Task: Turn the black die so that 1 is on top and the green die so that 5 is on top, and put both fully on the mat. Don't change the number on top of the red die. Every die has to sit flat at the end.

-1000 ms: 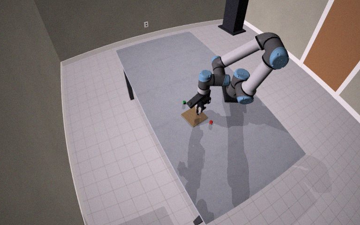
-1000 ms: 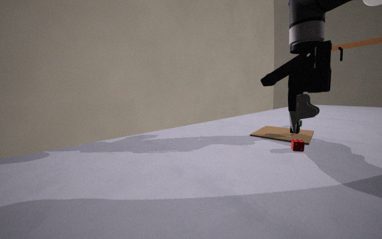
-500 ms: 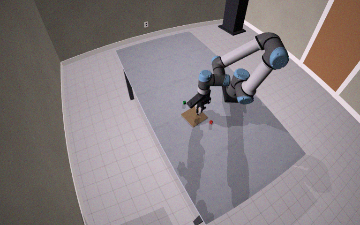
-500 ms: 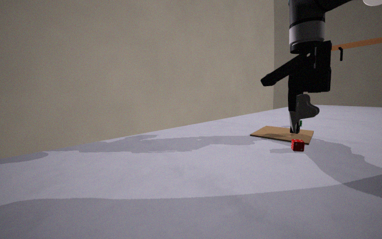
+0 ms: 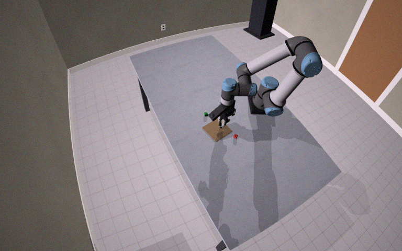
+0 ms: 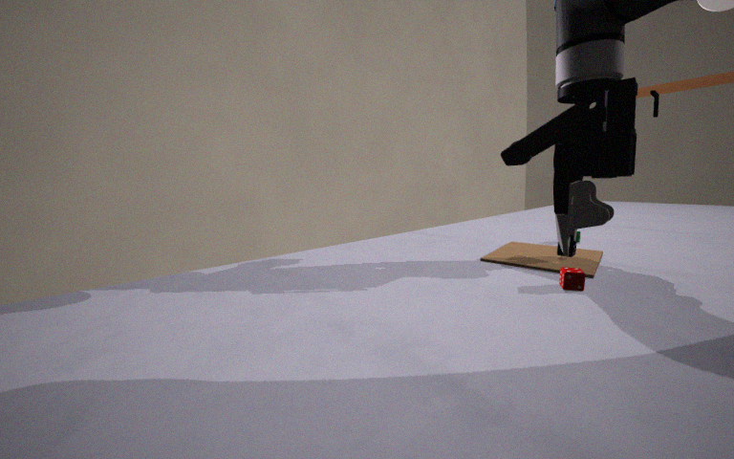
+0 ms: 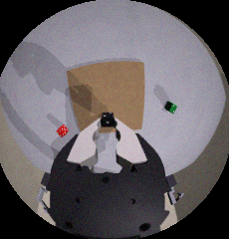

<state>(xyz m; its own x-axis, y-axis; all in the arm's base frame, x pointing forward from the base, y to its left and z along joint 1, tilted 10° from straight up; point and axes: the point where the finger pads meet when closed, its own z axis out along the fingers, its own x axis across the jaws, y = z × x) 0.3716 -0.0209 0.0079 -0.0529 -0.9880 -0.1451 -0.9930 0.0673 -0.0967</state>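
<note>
My gripper point(image 5: 221, 125) point(image 6: 566, 249) point(image 7: 108, 119) points down over the mat and is shut on the black die point(image 7: 108, 119). The die is at or just above the brown mat point(image 5: 210, 128) point(image 6: 512, 251) point(image 7: 125, 82), near the mat's edge on the arm's side; contact is not clear. Its numbers are too dark to read. The green die point(image 5: 205, 114) point(image 6: 577, 236) point(image 7: 170, 107) lies on the table off the mat, right of it in the wrist view; its top number is unclear. The red die point(image 5: 235, 136) point(image 6: 572, 279) point(image 7: 62, 130) sits off the mat on the opposite side, with white pips.
The grey table point(image 5: 178, 77) point(image 6: 325, 329) carries the mat and dice. The arm's base point(image 5: 257, 107) stands on it behind the gripper. Shadows of the arm fall over part of the mat and table. A dark pillar point(image 5: 261, 18) stands on the floor beyond the table.
</note>
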